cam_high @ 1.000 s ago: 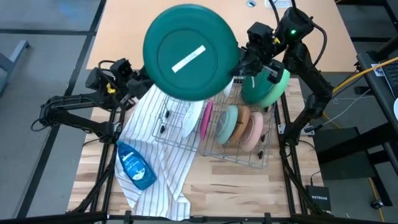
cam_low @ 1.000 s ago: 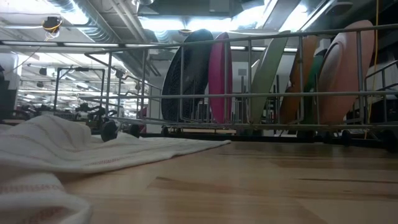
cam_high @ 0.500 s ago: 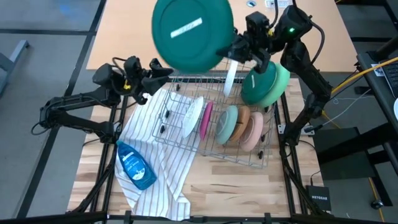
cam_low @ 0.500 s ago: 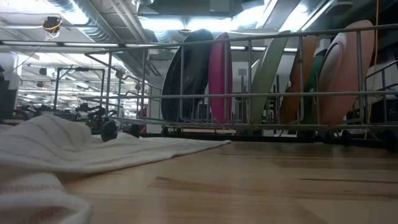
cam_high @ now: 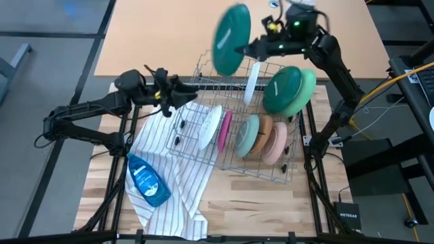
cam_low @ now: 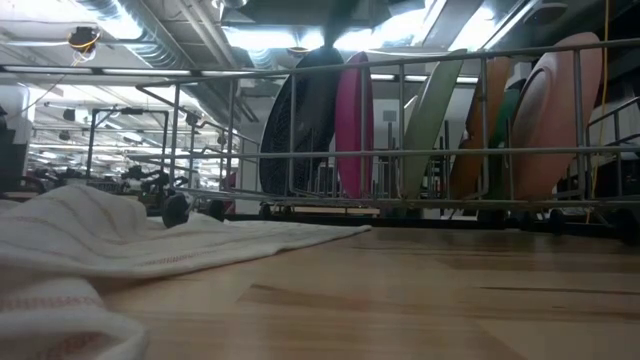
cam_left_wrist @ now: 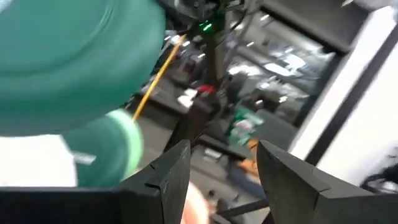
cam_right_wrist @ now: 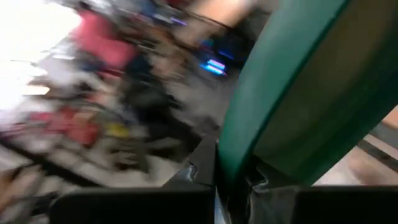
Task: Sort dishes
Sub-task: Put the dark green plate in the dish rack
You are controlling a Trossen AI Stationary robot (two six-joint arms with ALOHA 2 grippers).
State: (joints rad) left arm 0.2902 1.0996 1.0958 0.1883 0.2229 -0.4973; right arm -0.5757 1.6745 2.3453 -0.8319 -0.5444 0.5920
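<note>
Since the earlier frame, the dark green plate [cam_high: 231, 38] has swung from face-up to edge-on, top centre of the high view, above the rack's [cam_high: 234, 135] far edge. Right hand [cam_high: 252, 49] grips its rim; left hand [cam_high: 182, 91] stands part open, empty, left of rack. Racking step; next calls for lowering the plate into a free slot.

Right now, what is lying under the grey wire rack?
A striped white cloth lies under the left part of the wire rack, spreading past the blue soap bottle. How far it continues beneath the standing dishes is hidden.
</note>
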